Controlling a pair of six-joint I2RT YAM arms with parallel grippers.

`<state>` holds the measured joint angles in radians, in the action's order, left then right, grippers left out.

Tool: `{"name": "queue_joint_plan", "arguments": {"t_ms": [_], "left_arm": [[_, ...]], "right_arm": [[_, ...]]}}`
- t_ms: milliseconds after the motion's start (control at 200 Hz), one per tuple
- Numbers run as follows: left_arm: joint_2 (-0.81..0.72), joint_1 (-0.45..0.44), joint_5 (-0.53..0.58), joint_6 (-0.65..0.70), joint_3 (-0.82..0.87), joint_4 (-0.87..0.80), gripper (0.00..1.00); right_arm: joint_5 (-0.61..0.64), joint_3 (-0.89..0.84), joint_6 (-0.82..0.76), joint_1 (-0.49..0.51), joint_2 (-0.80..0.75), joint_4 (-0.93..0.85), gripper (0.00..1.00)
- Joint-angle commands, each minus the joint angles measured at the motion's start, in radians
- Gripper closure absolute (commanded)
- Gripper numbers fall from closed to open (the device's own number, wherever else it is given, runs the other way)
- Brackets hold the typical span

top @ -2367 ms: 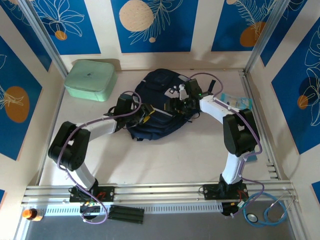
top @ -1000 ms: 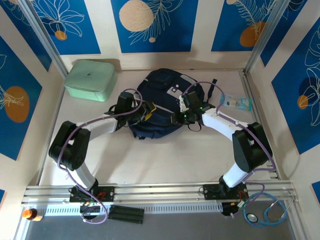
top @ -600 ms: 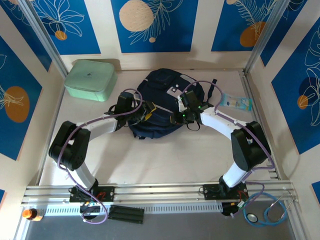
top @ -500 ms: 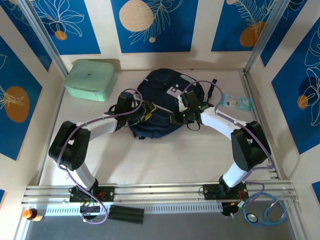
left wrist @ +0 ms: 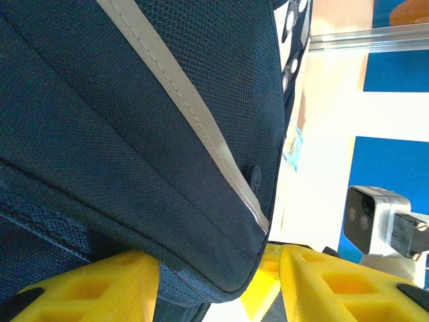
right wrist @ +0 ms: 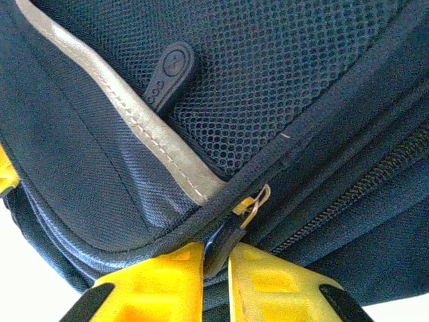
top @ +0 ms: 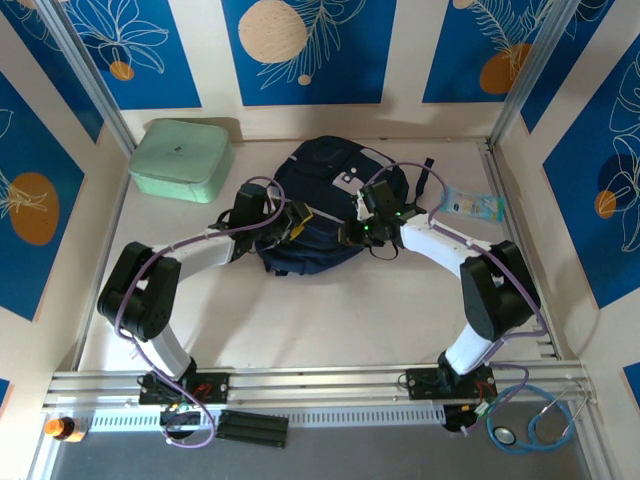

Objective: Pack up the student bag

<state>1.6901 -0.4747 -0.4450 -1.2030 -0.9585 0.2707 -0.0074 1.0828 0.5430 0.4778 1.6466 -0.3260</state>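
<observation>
I see the bag (top: 322, 170), a navy backpack with a grey stripe (right wrist: 134, 127), lying flat at the far middle of the table (top: 300, 310), between my 2 arms. None of its inside shows. The stretch of zip in the right wrist view is closed.

The right gripper (top: 352, 232) sits at the bag's near right edge. Its 2 yellow fingers (right wrist: 161, 275) are pressed almost together, pinching a dark zip pull (right wrist: 218, 248) that hangs from a small metal ring. Above it, a second rubber pull (right wrist: 171, 74) lies on the mesh pocket.

The left gripper (top: 298, 222) is at the bag's near left side. Its jaws stand apart with the bag's lower edge between them. I cannot tell whether they clamp the fabric.

A mint-green case (top: 183, 158) sits at the far left, lid down, well apart from the bag. The mark on its lid is too small to read. A pale-blue packet (top: 473, 206) lies to the bag's right, and its print is unreadable. The white patches (top: 345, 181) on the bag's front pocket carry nothing I can read.
</observation>
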Motion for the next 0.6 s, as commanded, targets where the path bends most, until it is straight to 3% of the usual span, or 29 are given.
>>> {"name": "queue_joint_plan", "arguments": {"t_ms": [0,210,505,595], "left_arm": [[-0.002,-0.007,-0.032,0.008,-0.02,0.051,0.5],[0.013,-0.007,-0.037,0.002,-0.022,0.064,0.5],[0.024,-0.007,-0.033,0.008,-0.018,0.058,0.5],[0.029,-0.005,-0.034,0.004,-0.017,0.062,0.5]], "right_arm": [[-0.001,0.027,0.095,-0.004,0.027,0.016,0.82],[-0.018,0.032,0.218,-0.009,0.059,0.009,0.8],[-0.047,-0.001,0.233,-0.001,0.025,0.087,1.0],[-0.076,-0.01,0.197,0.004,-0.002,0.077,1.0]]}}
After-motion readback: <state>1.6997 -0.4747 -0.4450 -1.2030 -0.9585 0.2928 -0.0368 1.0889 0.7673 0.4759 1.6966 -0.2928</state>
